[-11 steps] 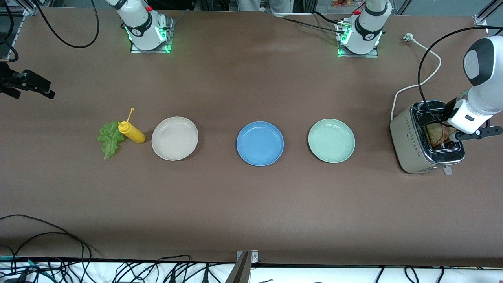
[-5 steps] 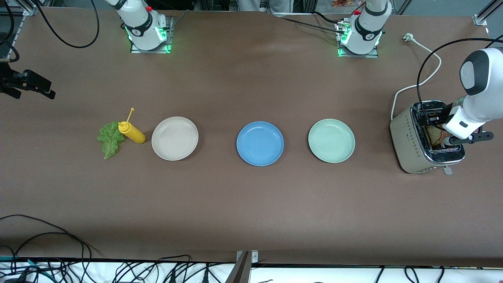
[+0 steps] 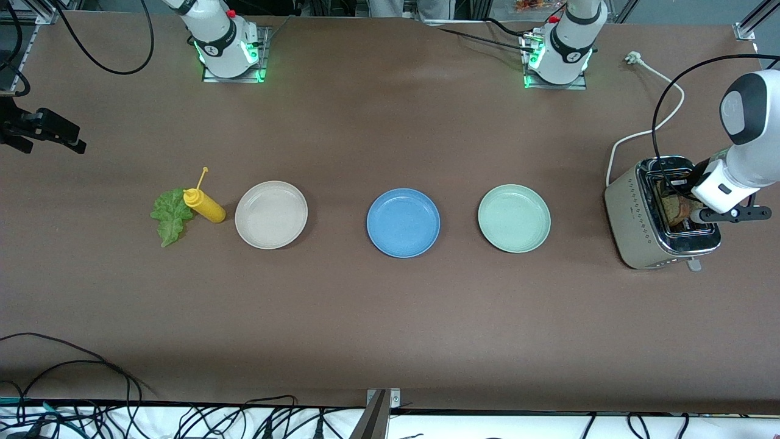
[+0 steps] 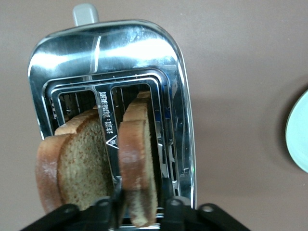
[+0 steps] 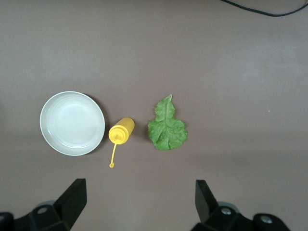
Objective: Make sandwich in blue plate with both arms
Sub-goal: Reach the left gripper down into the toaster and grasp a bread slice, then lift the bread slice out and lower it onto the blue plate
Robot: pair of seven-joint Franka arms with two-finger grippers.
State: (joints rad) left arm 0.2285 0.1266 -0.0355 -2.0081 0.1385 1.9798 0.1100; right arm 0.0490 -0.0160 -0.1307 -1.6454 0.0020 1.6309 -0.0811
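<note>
My left end effector is narrow around one bread slice in the toaster at the bench's left-arm end. My right end effector waits wide over the lettuce leaf. Three plates stand in one row; the blue plate is in the middle, with open bench around it.

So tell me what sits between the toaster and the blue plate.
In the front view, the mint-green plate sits on the table between the toaster and the blue plate.

Even overhead light, soft shadows; glare on toaster top.
</note>
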